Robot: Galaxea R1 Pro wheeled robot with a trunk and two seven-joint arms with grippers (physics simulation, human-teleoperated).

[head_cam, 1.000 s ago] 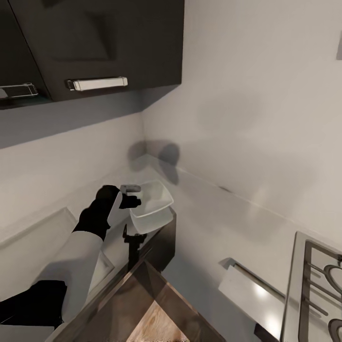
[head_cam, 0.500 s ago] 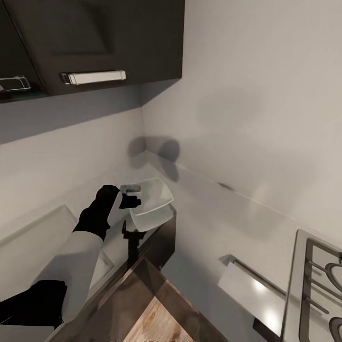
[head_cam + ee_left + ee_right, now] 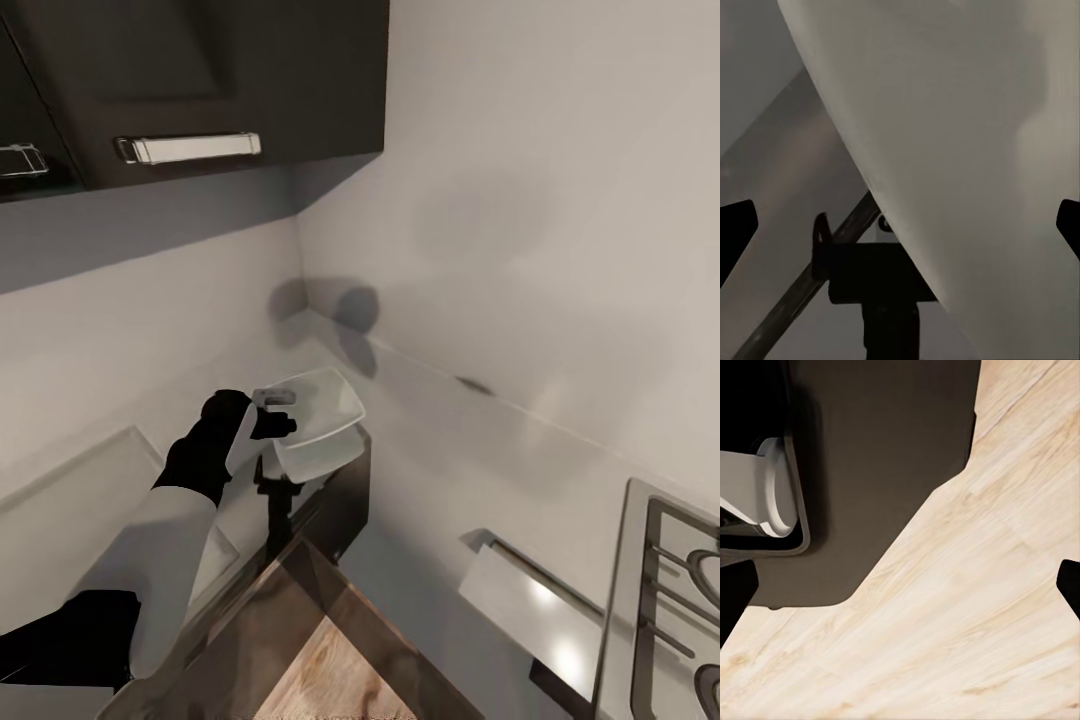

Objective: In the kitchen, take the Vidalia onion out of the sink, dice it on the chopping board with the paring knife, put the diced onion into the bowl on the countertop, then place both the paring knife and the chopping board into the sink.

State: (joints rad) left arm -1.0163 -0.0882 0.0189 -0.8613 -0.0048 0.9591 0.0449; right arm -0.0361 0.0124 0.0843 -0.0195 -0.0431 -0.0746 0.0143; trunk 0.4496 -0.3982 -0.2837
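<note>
One white bowl (image 3: 315, 425) stands on the countertop (image 3: 440, 450) near the corner, not held, the left gripper (image 3: 272, 410) jaws wide open beside it, the right jaws wide open and empty; the dice-transfer step seems underway.

You see one bowl (image 3: 318, 425), white and square, and one left gripper (image 3: 272, 412) at its near rim. The wooden floor (image 3: 300, 640) shows as a dark brown area low in the head view. You have one countertop (image 3: 440, 470) running into the corner, and one hob (image 3: 670, 590) at its right edge. Overhead hang two dark wall cabinets (image 3: 200, 80), and you can count two chrome handles (image 3: 188, 148), one on each door. Two walls meet at that corner.
</note>
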